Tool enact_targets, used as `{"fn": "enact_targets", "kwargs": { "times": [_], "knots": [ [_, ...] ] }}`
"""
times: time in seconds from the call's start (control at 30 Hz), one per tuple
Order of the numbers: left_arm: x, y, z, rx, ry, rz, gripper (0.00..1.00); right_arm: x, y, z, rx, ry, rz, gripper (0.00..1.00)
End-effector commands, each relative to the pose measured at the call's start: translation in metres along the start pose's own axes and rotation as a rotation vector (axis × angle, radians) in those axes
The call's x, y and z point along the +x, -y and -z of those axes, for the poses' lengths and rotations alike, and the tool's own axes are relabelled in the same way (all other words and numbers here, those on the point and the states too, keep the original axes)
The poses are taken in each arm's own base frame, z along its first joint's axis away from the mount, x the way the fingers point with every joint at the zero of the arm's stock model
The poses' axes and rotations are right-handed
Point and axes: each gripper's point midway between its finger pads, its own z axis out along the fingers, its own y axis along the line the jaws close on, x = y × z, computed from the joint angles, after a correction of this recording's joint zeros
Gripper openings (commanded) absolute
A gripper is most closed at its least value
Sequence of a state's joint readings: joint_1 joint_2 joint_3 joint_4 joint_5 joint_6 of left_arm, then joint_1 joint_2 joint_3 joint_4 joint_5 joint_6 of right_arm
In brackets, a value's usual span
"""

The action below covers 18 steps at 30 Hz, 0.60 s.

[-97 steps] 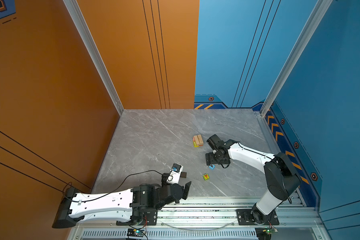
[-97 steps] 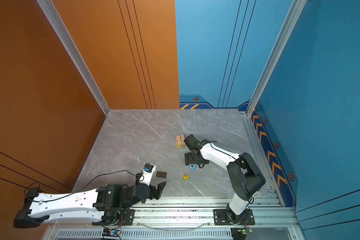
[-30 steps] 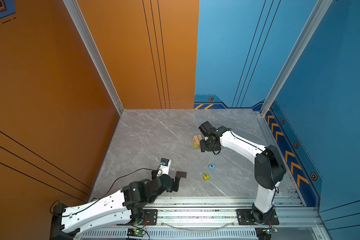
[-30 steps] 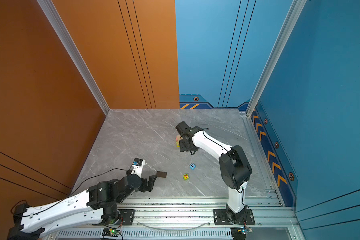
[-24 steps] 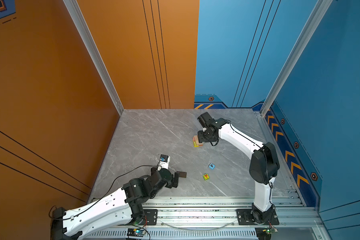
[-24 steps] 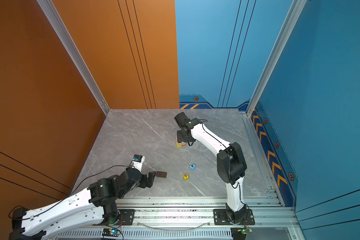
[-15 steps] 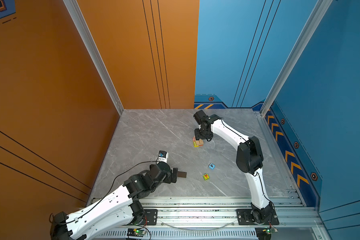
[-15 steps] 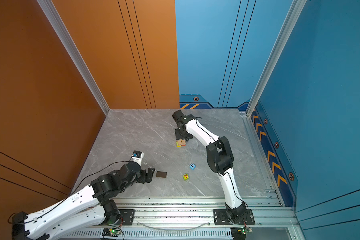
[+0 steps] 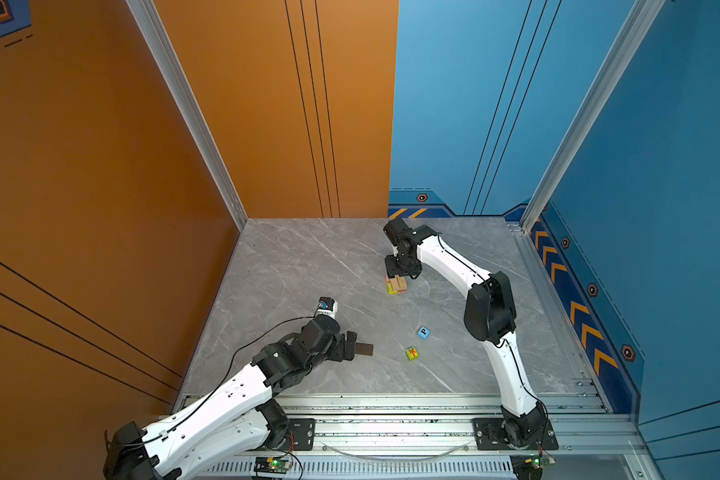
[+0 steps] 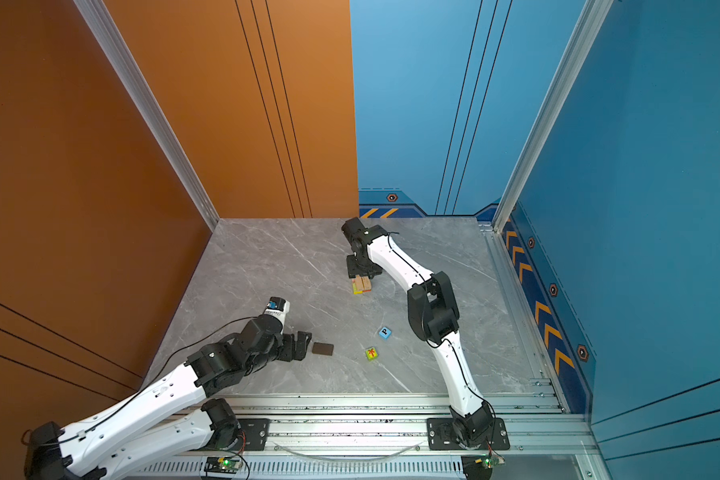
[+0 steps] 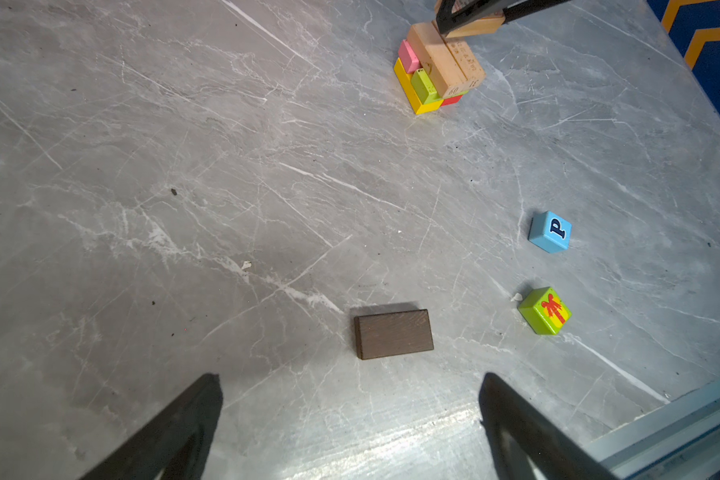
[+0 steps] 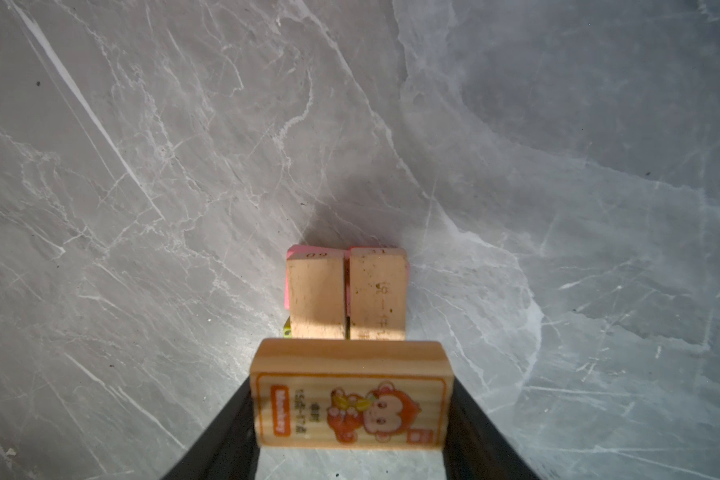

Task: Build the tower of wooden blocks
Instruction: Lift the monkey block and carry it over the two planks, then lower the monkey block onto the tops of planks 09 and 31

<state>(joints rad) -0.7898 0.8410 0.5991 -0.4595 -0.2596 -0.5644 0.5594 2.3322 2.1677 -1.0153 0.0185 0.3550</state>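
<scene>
The wood block tower (image 9: 396,284) (image 10: 362,285) is a low stack: yellow, red, pink and lime blocks under two tan blocks (image 12: 346,291) lying side by side (image 11: 437,70). My right gripper (image 9: 400,274) (image 12: 350,399) hangs just over the stack's far end, shut on a tan block with a monkey picture (image 12: 352,399). My left gripper (image 9: 352,349) (image 11: 350,399) is open and low over the floor, just short of a flat dark brown block (image 11: 393,333) (image 10: 323,348). A blue "P" cube (image 9: 423,332) (image 11: 550,231) and a green cube (image 9: 412,353) (image 11: 544,310) lie loose near the front.
The grey marble floor (image 9: 308,266) is walled by an orange panel (image 9: 100,208) on the left and blue panels (image 9: 661,208) behind and on the right. A metal rail (image 9: 391,411) runs along the front edge and carries both arm bases.
My right gripper has carried the monkey block from near the blue cube over to the stack's far end. The left arm has moved toward the back and stretched, with its open gripper staying by the dark brown block.
</scene>
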Motion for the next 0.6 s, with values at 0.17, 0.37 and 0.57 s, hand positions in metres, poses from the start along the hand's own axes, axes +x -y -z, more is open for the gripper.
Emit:
{"fn": "enact_targets", "kwargs": {
  "times": [0.17,0.37,0.57],
  "knots": [
    [-0.013,0.004,0.008,0.034,0.034,0.010,0.98,0.000,0.001,-0.008,0.000,-0.040,0.025,0.58],
    [-0.015,0.003,0.007,0.033,0.032,0.013,0.98,-0.002,0.000,-0.012,-0.003,-0.041,0.035,0.60],
    [-0.016,0.003,0.005,0.036,0.030,0.019,0.98,-0.006,0.000,-0.014,-0.013,-0.044,0.036,0.61]
  ]
}}
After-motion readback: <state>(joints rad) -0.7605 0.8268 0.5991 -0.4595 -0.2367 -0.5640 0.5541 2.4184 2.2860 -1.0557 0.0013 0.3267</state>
